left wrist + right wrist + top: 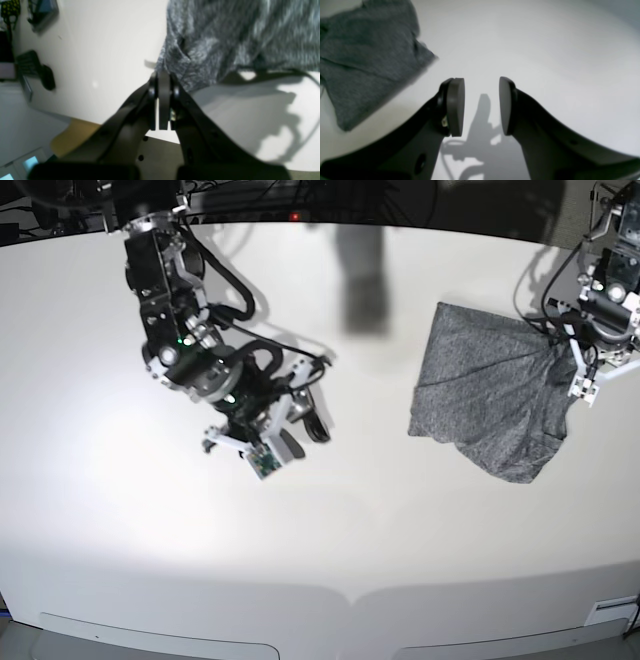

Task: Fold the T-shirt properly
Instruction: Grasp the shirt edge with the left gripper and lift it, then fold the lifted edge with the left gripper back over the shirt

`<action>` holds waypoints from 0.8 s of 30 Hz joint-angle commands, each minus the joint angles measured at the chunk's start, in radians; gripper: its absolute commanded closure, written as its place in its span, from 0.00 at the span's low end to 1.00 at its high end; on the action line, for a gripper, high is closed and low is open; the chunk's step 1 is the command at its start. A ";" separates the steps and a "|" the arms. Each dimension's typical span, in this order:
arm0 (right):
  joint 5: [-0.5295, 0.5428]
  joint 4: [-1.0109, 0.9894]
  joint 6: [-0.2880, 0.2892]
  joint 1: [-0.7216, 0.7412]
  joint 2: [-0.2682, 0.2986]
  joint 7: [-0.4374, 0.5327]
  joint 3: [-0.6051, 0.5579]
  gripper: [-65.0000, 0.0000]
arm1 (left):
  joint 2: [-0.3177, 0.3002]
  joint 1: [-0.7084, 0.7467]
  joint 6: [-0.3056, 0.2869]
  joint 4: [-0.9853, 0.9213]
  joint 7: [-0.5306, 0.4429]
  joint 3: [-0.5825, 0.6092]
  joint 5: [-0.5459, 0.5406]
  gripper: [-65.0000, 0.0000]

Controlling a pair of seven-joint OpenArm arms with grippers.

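Observation:
The heather-grey T-shirt (490,400) lies bunched on the right half of the white table (330,530). My left gripper (568,352) is at its right edge. In the left wrist view this gripper (163,75) is shut, with a corner of the T-shirt (225,32) pinched at its tips and the cloth lifted enough to throw a shadow. My right gripper (305,432) hovers over bare table well to the left of the shirt. In the right wrist view it (482,105) stands open and holds nothing, and the T-shirt (365,57) lies up and to its left.
Cables and dark equipment (250,195) run along the table's far edge. Dark objects (37,70) sit past the table's edge in the left wrist view. The table's front edge (350,595) curves along the bottom.

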 commanded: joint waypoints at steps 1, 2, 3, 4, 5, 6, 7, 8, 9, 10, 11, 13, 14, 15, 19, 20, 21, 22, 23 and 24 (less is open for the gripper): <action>0.002 0.018 0.000 0.029 -0.014 0.021 -0.005 0.64 | -0.014 -0.011 0.007 0.016 -0.016 -0.010 0.023 1.00; 0.002 0.018 0.000 0.041 -0.027 0.017 -0.013 0.64 | -0.013 -0.011 0.007 0.016 -0.031 -0.010 0.034 1.00; 0.002 0.018 0.000 0.051 -0.042 0.012 -0.019 0.64 | -0.011 -0.011 0.007 0.016 -0.043 -0.010 0.049 0.90; 0.002 0.018 0.000 0.061 -0.056 0.008 -0.023 0.64 | -0.011 -0.011 0.007 0.016 -0.051 -0.010 0.056 0.80; 0.002 0.018 0.000 0.068 -0.069 0.006 -0.025 0.64 | -0.011 -0.011 0.007 0.016 -0.056 -0.010 0.064 0.71; 0.003 0.018 0.000 0.074 -0.082 0.006 -0.025 0.64 | -0.011 -0.011 0.008 0.016 -0.060 -0.010 0.076 0.65; 0.002 0.018 0.000 0.080 -0.095 0.004 -0.025 0.64 | -0.012 -0.011 0.008 0.016 -0.062 -0.010 0.088 0.61; 0.002 0.018 0.000 0.086 -0.106 0.001 -0.025 0.64 | -0.012 -0.011 0.012 0.016 -0.061 -0.010 0.106 0.59; 0.002 0.018 0.000 0.091 -0.117 -0.001 -0.025 0.64 | -0.013 -0.011 0.026 0.016 -0.061 -0.010 0.126 0.59; 0.002 0.017 0.000 0.097 -0.127 -0.001 -0.025 0.64 | -0.013 -0.011 0.054 0.016 -0.060 -0.010 0.133 0.59; 0.003 0.016 0.000 0.103 -0.138 -0.001 -0.025 0.64 | -0.012 -0.011 0.087 0.016 -0.056 -0.010 0.132 0.59; 0.006 0.003 0.000 0.122 -0.162 -0.001 -0.025 0.64 | -0.006 -0.012 0.138 0.016 -0.037 -0.010 0.108 0.59; 0.011 -0.016 0.000 0.137 -0.175 -0.003 -0.025 0.64 | 0.006 -0.012 0.146 0.016 -0.034 -0.010 0.093 0.59; 0.014 -0.044 0.000 0.154 -0.189 -0.009 -0.025 0.64 | 0.027 -0.011 0.150 0.017 -0.034 -0.010 0.077 0.59; 0.013 -0.245 0.003 0.250 -0.245 -0.020 -0.025 0.64 | 0.159 -0.011 0.151 0.017 -0.059 -0.010 -0.027 0.59; 0.012 -0.306 0.004 0.279 -0.261 -0.020 -0.025 0.64 | 0.190 -0.011 0.145 0.017 -0.069 -0.010 -0.036 0.59; 0.012 -0.365 0.004 0.307 -0.278 -0.019 -0.025 0.64 | 0.216 -0.011 0.141 0.017 -0.074 -0.010 -0.038 0.59; 0.009 -0.423 0.008 0.335 -0.295 -0.018 -0.025 0.64 | 0.238 -0.011 0.141 0.017 -0.075 -0.010 -0.038 0.59; 0.005 -0.478 0.019 0.363 -0.311 -0.015 -0.025 0.64 | 0.260 -0.011 0.141 0.017 -0.075 -0.010 -0.039 0.59; 0.003 -0.531 0.042 0.390 -0.325 -0.014 -0.025 0.64 | 0.280 -0.011 0.141 0.017 -0.075 -0.010 -0.042 0.59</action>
